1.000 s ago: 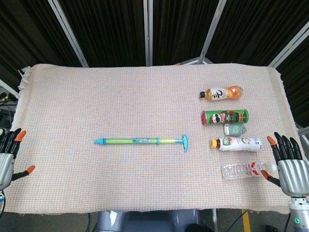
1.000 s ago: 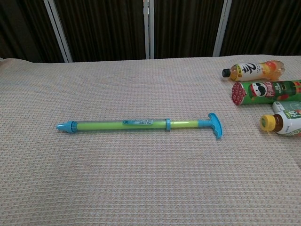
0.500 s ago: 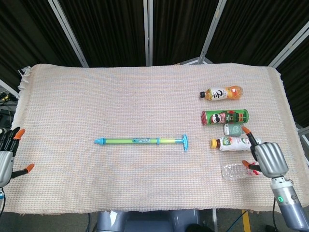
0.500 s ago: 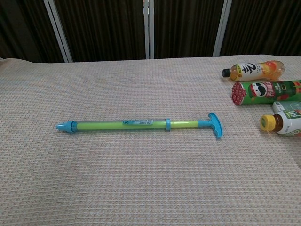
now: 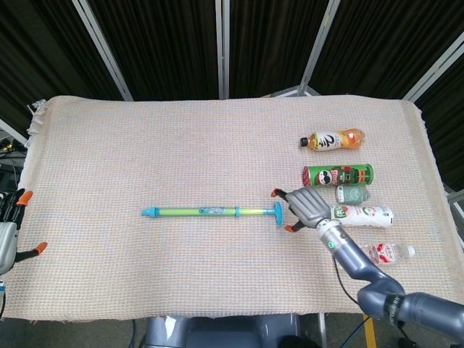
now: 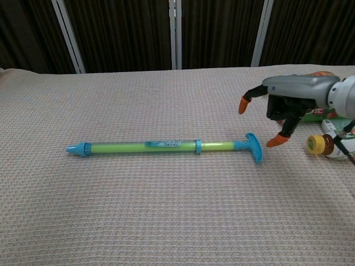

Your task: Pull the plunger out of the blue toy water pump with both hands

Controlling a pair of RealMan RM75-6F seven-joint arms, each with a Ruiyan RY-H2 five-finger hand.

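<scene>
We find the blue toy water pump (image 5: 212, 212) lying mid-table, long axis left–right, T-handle (image 6: 253, 147) rightward. The right hand (image 6: 284, 98) hovers just beside that handle, fingers apart, empty — clearly nearer. The left hand (image 5: 7, 235) sits at the table's far edge, fingers apart.

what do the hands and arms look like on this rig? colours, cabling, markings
Right hand: smooth silver-grey shell over the back, black fingers ending in orange tips. Its wrist is a grey cylinder with a small green dot, and a thin black cable runs alongside the grey forearm. Left hand, cut off by the frame edge, shows the same silver body, black fingers and orange tips. No sleeves.
</scene>
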